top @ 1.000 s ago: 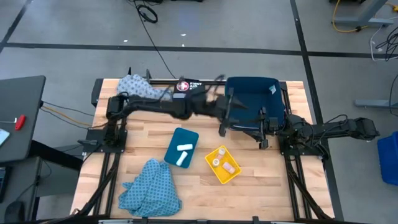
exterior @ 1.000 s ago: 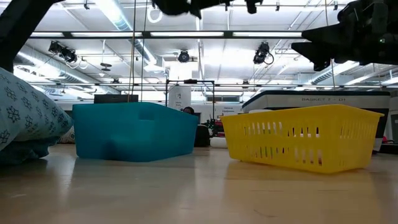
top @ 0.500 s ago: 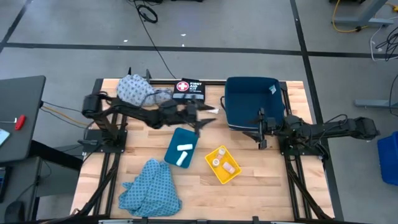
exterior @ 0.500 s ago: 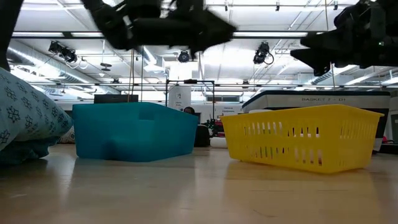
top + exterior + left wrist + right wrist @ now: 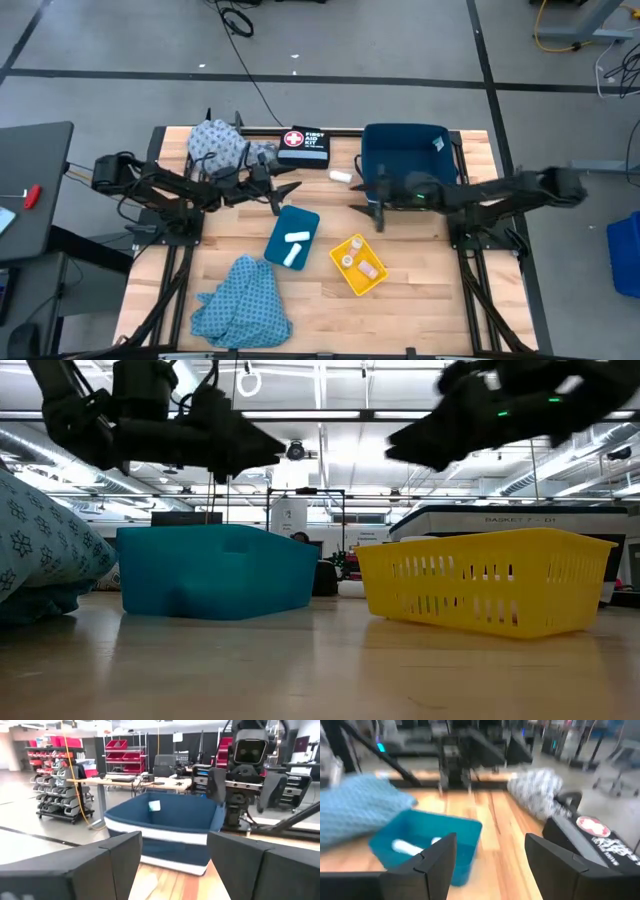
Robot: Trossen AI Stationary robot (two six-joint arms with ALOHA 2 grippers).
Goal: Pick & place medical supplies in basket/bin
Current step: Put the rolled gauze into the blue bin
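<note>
My left gripper (image 5: 288, 192) (image 5: 175, 850) hangs open over the table's far-left part, between a light-blue patterned cloth (image 5: 222, 146) and the teal tray (image 5: 292, 236). My right gripper (image 5: 365, 205) (image 5: 490, 850) is open too, above the table's middle in front of the dark blue bin (image 5: 405, 162). Neither holds anything. Two white rolls (image 5: 296, 246) lie in the teal tray, and another roll (image 5: 341, 176) lies on the wood beside the bin. Small vials (image 5: 358, 262) sit in the yellow basket (image 5: 345, 280). A second patterned cloth (image 5: 243, 300) lies heaped at the near-left.
The black first aid pouch (image 5: 303, 143) lies at the far edge between the far cloth and the bin. In the low view both grippers (image 5: 270, 455) (image 5: 400, 445) hang well above the tray (image 5: 215, 570) and the basket (image 5: 490, 580). Bare wood runs along the near edge.
My left arm has drawn back from in front of the dark blue bin toward the table's left, and a white roll now shows on the wood where it had reached. My right arm has stretched from the right edge toward the table's middle.
</note>
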